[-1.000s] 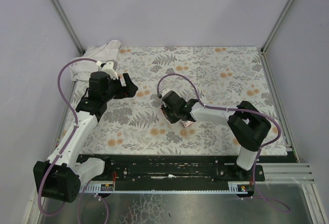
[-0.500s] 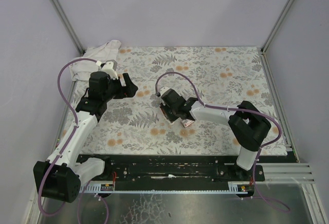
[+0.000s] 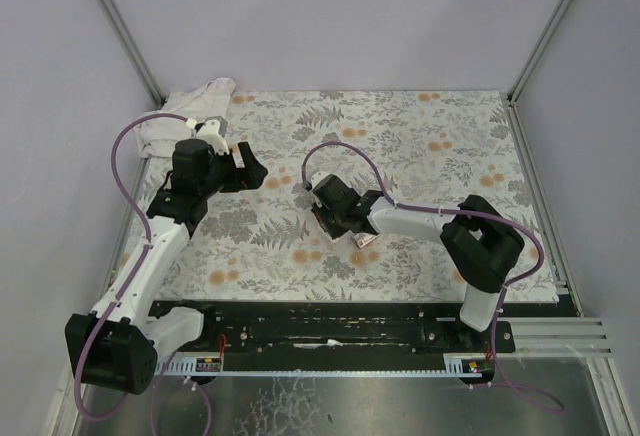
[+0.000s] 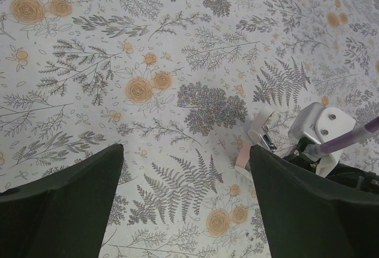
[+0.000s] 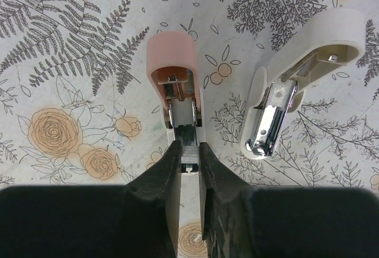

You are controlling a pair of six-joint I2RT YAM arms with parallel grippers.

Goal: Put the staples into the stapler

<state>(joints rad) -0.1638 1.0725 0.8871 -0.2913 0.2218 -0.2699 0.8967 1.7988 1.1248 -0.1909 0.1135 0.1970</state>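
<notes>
The stapler lies opened flat on the flowered mat. Its pink top arm (image 5: pixel 173 63) shows its open metal channel, and a second, cream stapler (image 5: pixel 308 51) with a shiny open channel lies to its right. My right gripper (image 5: pixel 190 152) is shut on a short silvery strip of staples (image 5: pixel 190 151), held low at the near end of the channel. From above, my right gripper (image 3: pixel 322 218) covers most of the stapler. A small pink and pale thing (image 3: pixel 365 241) beside the right wrist may be the staple box. My left gripper (image 4: pixel 183 210) is open and empty, above the mat at the left (image 3: pixel 252 168).
A crumpled white cloth (image 3: pixel 195 111) lies at the far left corner of the mat. The stapler also shows in the left wrist view (image 4: pixel 260 129), next to the right arm's white cable clip (image 4: pixel 320 125). Grey walls close the back and both sides.
My right gripper has edged slightly left and away with the staple strip. The left arm has not moved.
</notes>
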